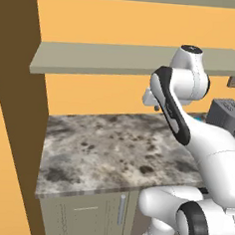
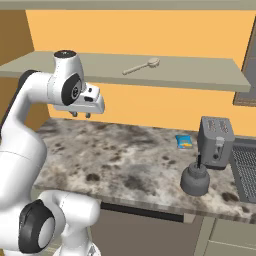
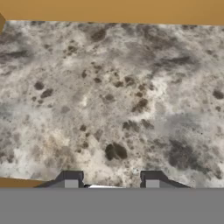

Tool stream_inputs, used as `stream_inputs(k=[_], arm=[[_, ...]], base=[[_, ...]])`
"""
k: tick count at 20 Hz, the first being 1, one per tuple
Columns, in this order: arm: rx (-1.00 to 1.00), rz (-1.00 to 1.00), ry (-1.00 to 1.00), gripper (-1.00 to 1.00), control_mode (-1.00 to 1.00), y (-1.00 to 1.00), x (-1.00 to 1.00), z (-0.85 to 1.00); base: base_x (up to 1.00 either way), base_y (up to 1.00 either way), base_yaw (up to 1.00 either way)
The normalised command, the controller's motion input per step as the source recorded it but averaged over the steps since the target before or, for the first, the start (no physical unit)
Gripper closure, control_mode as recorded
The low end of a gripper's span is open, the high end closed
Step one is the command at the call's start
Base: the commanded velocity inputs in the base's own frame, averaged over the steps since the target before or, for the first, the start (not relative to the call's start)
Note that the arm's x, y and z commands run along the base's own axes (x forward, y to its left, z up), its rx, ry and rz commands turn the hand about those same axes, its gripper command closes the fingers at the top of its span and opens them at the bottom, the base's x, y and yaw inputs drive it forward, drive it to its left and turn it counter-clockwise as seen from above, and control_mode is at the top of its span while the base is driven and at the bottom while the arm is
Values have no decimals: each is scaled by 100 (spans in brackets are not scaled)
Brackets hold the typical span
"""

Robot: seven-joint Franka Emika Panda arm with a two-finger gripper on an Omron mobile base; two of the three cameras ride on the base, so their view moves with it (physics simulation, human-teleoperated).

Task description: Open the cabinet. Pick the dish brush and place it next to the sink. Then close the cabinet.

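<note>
Up on shelf, dish brush, lying flat

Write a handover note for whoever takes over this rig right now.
Gripper: open, empty, over the counter.
Dish brush: lying on the wall shelf, not yet picked.
Sink: at the counter's right end, past the toaster.
Cabinet under the counter: doors look shut.
Done: nothing visible.
Left: open cabinet, move brush beside sink, close cabinet.
</note>
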Motion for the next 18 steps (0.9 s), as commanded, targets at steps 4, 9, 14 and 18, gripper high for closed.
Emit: stream_inputs(k=[4, 9, 14, 18], arm=[[0, 0, 0, -100, -100, 2, 0, 0], [0, -5, -1, -100, -100, -1, -32, 0], [0, -11, -7, -100, -100, -4, -40, 16], [0, -10, -2, -100, -100, -11, -31, 31]], base=[[0, 0, 0], [0, 0, 0], [0, 0, 0], [0, 0, 0]])
